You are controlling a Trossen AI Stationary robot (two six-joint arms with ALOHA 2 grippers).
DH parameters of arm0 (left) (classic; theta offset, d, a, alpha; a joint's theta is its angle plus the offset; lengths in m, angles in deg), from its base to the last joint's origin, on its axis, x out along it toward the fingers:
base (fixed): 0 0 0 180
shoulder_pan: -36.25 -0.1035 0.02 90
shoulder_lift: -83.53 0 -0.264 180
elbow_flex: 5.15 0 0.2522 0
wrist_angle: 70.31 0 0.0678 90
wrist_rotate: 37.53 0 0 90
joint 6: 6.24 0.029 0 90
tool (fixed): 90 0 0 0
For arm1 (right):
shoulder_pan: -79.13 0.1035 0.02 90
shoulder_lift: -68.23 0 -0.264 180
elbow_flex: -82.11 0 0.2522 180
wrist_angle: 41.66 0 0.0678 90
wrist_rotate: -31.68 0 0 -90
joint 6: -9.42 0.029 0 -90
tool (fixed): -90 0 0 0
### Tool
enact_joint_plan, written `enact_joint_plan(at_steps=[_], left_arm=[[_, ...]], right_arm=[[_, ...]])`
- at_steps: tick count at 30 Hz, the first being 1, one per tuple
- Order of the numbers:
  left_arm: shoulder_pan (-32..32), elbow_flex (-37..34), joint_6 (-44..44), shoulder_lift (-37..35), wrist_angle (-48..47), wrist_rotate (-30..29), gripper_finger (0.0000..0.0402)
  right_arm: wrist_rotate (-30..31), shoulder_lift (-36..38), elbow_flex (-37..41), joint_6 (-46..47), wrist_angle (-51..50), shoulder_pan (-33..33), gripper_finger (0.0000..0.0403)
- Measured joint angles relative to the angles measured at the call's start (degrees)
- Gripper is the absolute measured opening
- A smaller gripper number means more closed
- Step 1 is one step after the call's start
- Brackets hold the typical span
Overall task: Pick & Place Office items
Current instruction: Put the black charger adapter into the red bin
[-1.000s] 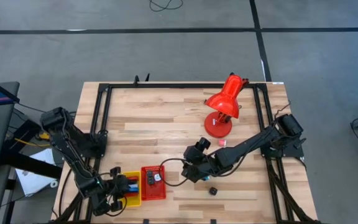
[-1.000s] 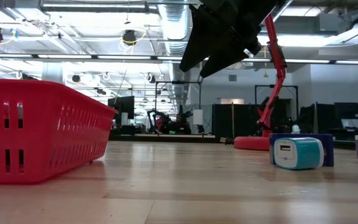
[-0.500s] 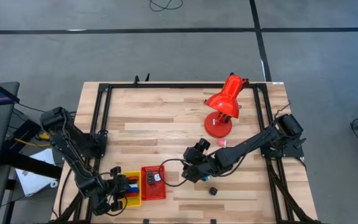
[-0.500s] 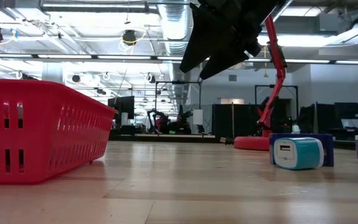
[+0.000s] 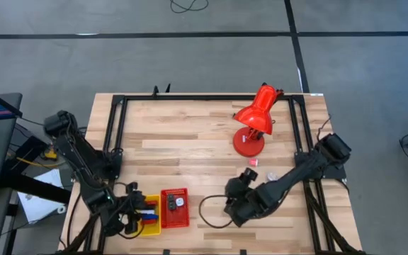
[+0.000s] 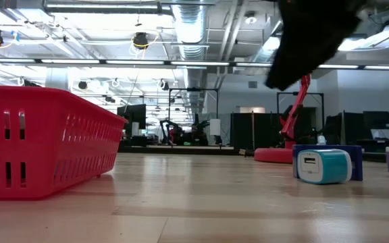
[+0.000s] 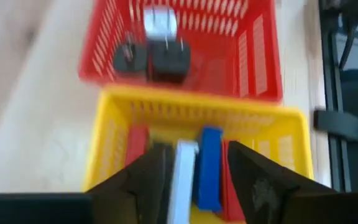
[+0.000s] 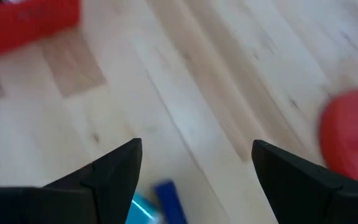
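Right gripper (image 5: 236,212): has shifted from beside the red tray (image 5: 175,207) toward the surface's (image 5: 190,142) front edge, over where the small black piece lay; that piece is now hidden under it. Jaws wide open, empty; a blue stick (image 8: 169,200) and a teal block (image 6: 323,166) lie on the wood between them.
Left gripper (image 5: 129,216): over the yellow tray (image 5: 151,226). Jaws parted, straddling a white stick (image 7: 180,180) and a blue stick (image 7: 209,169) in the tray; contact cannot be told.
Red tray: black plugs (image 7: 168,60), white piece (image 7: 160,22).
Lamp (image 5: 255,119): pink piece (image 5: 253,162) beside its base.
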Motion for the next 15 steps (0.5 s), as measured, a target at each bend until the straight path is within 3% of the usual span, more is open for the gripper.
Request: enact_joint_plan(at_steps=[5,9,12,15], left_arm=[[-5.0,0.0,6.5,-2.4,1.7,-2.2,0.0201],[-9.4,0.0,10.8,-3.1,2.9,-2.3,0.0215],[-12.5,0.0,13.9,-3.1,4.2,-2.2,0.0222],[-15.0,0.0,16.4,-3.1,4.8,-1.1,0.0227]], right_arm=[[5.6,0.0,0.0,8.8,-8.4,4.0,0.0297],[1.8,0.4,0.9,11.2,-12.3,6.7,0.0297],[1.3,3.3,6.1,16.8,-12.4,8.9,0.0297],[1.3,8.7,13.3,21.9,-6.3,10.9,0.0297]])
